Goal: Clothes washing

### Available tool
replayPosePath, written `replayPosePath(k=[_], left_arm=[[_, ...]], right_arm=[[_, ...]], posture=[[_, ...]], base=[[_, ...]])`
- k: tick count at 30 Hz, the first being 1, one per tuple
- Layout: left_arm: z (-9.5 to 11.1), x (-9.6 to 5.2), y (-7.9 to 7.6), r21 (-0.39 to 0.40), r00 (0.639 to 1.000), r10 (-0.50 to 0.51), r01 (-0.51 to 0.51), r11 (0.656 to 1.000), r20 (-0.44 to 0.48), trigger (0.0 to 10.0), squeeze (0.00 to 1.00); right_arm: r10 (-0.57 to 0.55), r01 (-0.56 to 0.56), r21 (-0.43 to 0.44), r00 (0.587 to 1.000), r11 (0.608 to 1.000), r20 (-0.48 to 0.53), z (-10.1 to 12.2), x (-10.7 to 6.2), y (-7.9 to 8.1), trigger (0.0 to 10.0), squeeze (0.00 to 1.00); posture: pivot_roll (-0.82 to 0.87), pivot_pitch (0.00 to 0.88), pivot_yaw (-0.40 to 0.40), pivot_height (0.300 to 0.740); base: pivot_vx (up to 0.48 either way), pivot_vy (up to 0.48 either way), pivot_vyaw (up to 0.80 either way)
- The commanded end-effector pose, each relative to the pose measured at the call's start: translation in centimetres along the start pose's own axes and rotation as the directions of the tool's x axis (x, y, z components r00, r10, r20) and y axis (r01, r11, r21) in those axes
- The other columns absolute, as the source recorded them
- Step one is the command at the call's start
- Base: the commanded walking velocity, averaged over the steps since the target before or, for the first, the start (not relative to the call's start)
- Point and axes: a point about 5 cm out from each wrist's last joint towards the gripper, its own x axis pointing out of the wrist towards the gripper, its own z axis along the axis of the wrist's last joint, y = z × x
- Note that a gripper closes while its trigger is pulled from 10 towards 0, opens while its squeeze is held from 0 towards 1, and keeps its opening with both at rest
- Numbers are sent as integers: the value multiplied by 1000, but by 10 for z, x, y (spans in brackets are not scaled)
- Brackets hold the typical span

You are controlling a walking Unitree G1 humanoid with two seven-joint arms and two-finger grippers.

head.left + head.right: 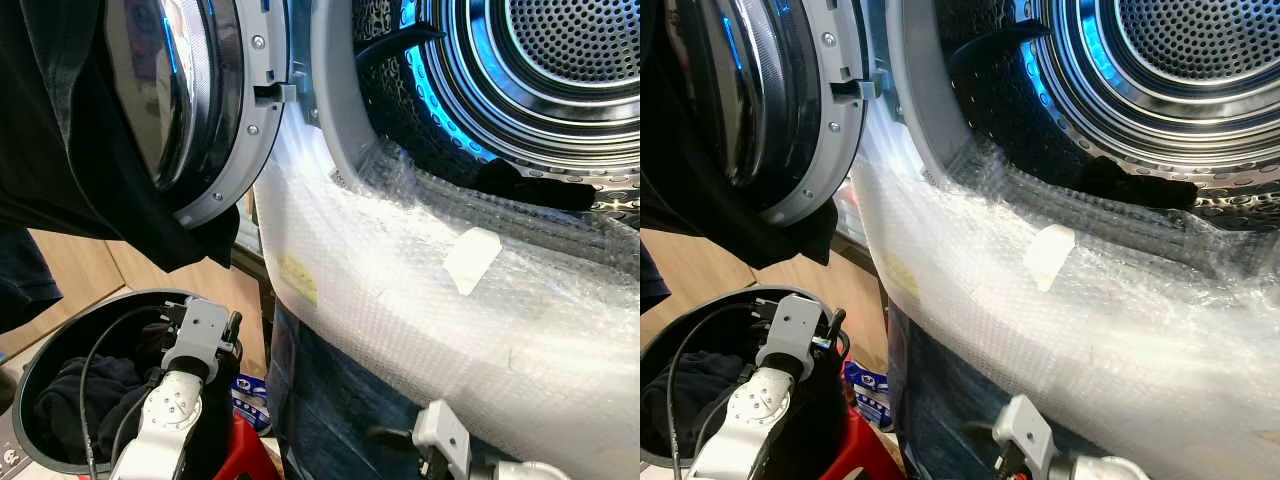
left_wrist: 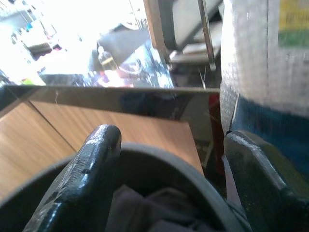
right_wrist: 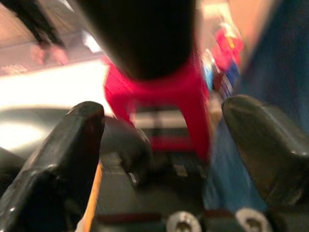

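We note the washing machine (image 1: 420, 300) with its front wrapped in bubble wrap, its round door (image 1: 190, 100) swung open to the left and the perforated steel drum (image 1: 570, 50) exposed. A black garment (image 1: 530, 180) lies inside the drum, behind the lower lip of the opening. Below left, a dark round basket (image 1: 40, 370) holds dark clothes (image 1: 80, 400).

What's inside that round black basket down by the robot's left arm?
Dark clothes lie piled in the black basket. The left pincer, open, sits over its rim, and the arm covers part of the pile. The bottom of the basket is hidden beneath the clothes.
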Motion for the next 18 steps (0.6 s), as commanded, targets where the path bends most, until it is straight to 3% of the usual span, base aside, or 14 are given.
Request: replayPosePath(k=[1,2,3,7,8,10,11,12,13,15,18], left_arm=[[12,-1,3,-18,999,2,-1,1000,39,10000,0],[16,-3,3,-31,999,3,-1,1000,45,10000,0],[19,-6,3,-49,999,-2,4,999,46,10000,0],[22,-18,-1,-83,997,-64,67,994,47,10000,0],[25,-24,-3,-88,990,-126,131,987,66,10000,0],[28,-29,-5,-88,981,-178,185,979,83,10000,0],[30,-32,0,-89,978,-192,199,976,83,10000,0],[30,-32,0,-89,978,-192,199,976,83,10000,0],[30,-33,5,-76,977,-204,209,975,69,10000,0],[34,-34,12,-73,975,-218,221,973,48,10000,0],[38,-37,27,-129,980,-201,199,971,-2,10000,0]], right_arm=[[-143,146,12,980,989,-140,-34,2,-16,10000,0],[-206,212,10,957,977,-204,-50,2,-22,10000,0],[-286,306,34,919,951,-272,-68,1,-31,10000,1000],[-402,485,85,800,870,-445,-108,-6,-38,10000,1000],[-433,545,105,756,832,-491,-119,-7,-37,10000,1000],[-453,592,124,719,796,-528,-129,-8,-35,10000,1000],[-478,642,181,703,745,-527,-133,-4,-32,10000,1000],[-478,642,181,703,745,-527,-133,-4,-32,10000,1000],[-492,673,193,679,714,-546,-139,0,-28,10000,1000],[-511,706,153,627,691,-588,-147,3,-22,10000,1000],[-521,752,121,553,648,-650,-157,3,-14,10000,1000]], posture=[[-35,33,-13,740],[-31,38,-11,740],[-24,43,-14,740],[-13,53,-20,740],[-9,55,-19,740],[-7,56,-20,740],[10,62,-18,740],[10,62,-18,740],[27,59,-17,740],[58,56,-9,740],[66,54,3,740]], base=[[0,0,0],[0,0,0],[0,0,0],[0,0,0],[0,0,0],[0,0,0],[0,0,0],[0,0,0],[0,0,0],[0,0,0],[0,0,0]])
